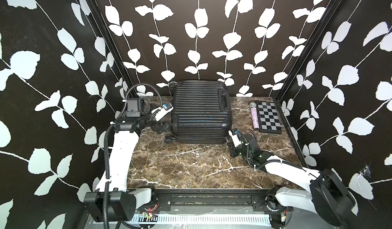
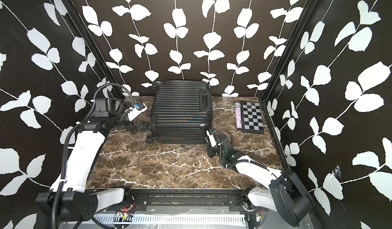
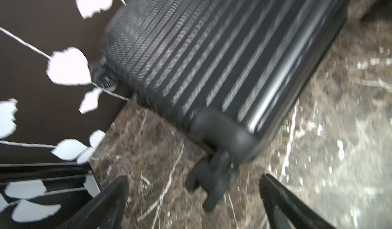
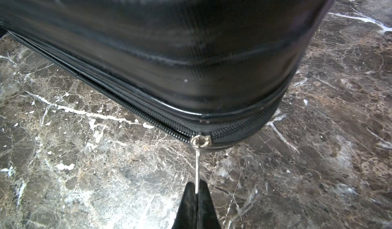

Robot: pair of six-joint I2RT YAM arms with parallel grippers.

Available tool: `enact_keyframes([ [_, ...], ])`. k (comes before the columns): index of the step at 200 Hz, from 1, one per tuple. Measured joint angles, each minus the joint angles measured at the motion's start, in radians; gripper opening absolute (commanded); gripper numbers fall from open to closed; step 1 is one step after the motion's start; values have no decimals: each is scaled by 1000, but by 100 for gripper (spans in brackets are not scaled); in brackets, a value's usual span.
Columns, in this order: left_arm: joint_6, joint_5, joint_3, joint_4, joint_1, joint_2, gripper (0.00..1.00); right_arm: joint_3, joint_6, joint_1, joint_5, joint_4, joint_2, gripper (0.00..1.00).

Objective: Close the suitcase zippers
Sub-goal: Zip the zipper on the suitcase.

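Your suitcase (image 1: pixel 200 109) lies flat on the bench (image 1: pixel 180 164), ribbed shell up, at the middle of the far edge, close to the back wall. At its near right corner your right fingers (image 4: pixel 188 200) are pressed together on the thin metal pull tab (image 4: pixel 197 166), which hangs from the silver slider (image 4: pixel 200 141) on the zipper track (image 4: pixel 135 109). Your left fingers (image 3: pixel 114 196) are spread wide at the near left corner, with a wheel (image 3: pixel 214 181) just ahead of the gap and nothing between them. A glittery microphone (image 1: pixel 254 116) and a checkered box (image 1: pixel 269 117) lie side by side at the far right corner. The blue tag (image 1: pixel 166 106) on your left wrist is too small to read.
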Motion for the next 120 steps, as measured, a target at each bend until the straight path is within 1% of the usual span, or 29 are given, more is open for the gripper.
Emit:
enact_keyframes([
  [18,67,24,0,-24,43,28,96,3,0,0,4,-13,-3,0],
  [30,108,24,0,-35,55,53,95,7,0,0,7,-23,-4,0],
  [73,215,24,-34,-44,56,135,95,18,0,0,15,-43,-4,0],
  [120,311,51,-34,-42,56,209,91,18,1,0,15,-42,1,0],
])
